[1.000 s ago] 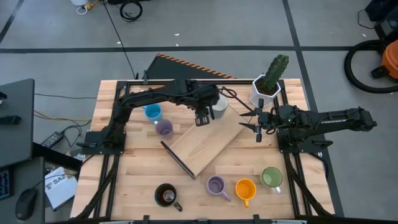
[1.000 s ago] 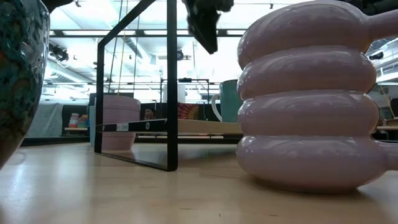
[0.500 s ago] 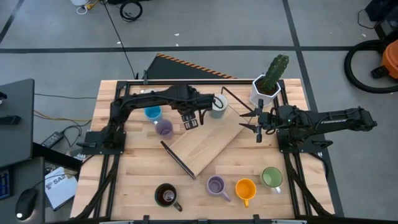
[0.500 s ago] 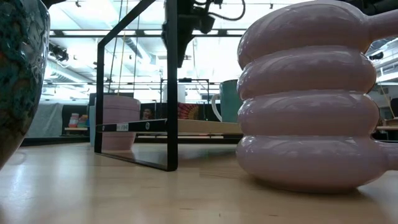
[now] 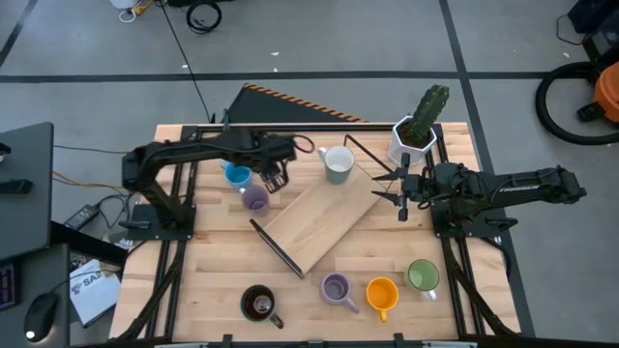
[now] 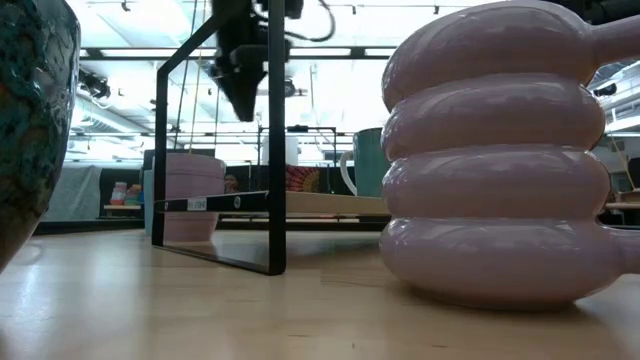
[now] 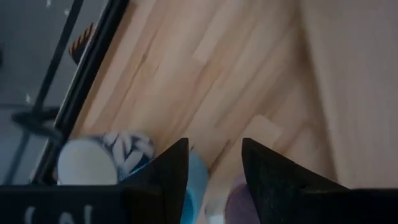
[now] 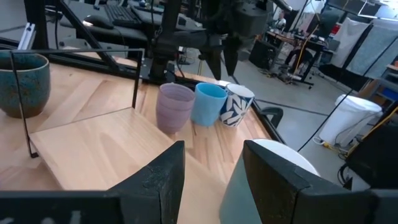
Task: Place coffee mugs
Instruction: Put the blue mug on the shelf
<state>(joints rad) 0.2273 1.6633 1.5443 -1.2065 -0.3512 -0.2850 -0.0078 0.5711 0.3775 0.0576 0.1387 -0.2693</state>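
Hovering left gripper (image 5: 275, 182) over bright blue mug (image 5: 236, 175) and lilac mug (image 5: 254, 199) — fingers apart, empty, likely choosing; right gripper (image 5: 401, 198) parted — waiting beside board.

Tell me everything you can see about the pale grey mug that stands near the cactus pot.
The pale grey mug is a small, round, glossy cup that looks ceramic, with a whitish rim and a greyish inside. It stands upright, mouth up, at the far edge of the slanted wooden board, left of the white cactus pot in the high view. Whether it rests on the board or beside it is unclear. Nothing holds it: the left gripper hangs apart, near the blue mug.
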